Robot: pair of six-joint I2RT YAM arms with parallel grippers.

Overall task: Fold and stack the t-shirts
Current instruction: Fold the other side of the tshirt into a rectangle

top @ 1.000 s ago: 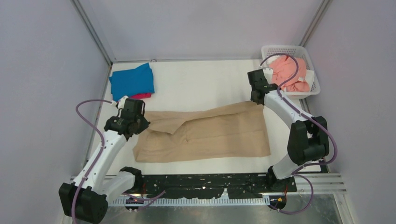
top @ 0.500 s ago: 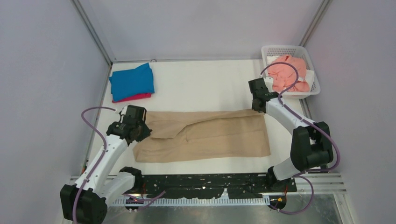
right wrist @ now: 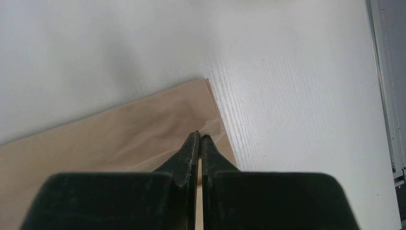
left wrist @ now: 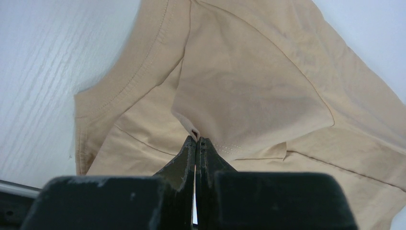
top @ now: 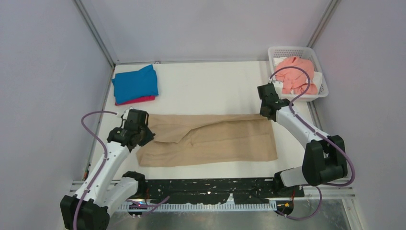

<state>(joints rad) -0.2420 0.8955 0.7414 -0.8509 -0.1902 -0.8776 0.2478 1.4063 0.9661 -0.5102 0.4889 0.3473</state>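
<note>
A tan-beige t-shirt [top: 215,141] lies stretched sideways across the middle of the table. My left gripper [top: 141,136] is shut on a folded edge of it at its left end; in the left wrist view the closed tips [left wrist: 195,140] pinch a small tuck of tan cloth [left wrist: 249,91]. My right gripper [top: 266,114] is shut on the shirt's far right corner, seen pinched at the tips [right wrist: 200,135] in the right wrist view. A folded bright blue t-shirt [top: 135,83] rests on a magenta-red one [top: 141,99] at the far left. A salmon pink t-shirt [top: 298,74] fills the basket.
The white mesh basket [top: 321,90] stands at the far right corner, just beyond my right arm. Grey walls close in the table on three sides. White tabletop [top: 210,88] shows between the folded stack and the basket.
Both grippers have drawn toward the near side with the tan shirt's far edge, the right one coming away from the basket. The shirt's upper layer has shifted nearer and lies flatter.
</note>
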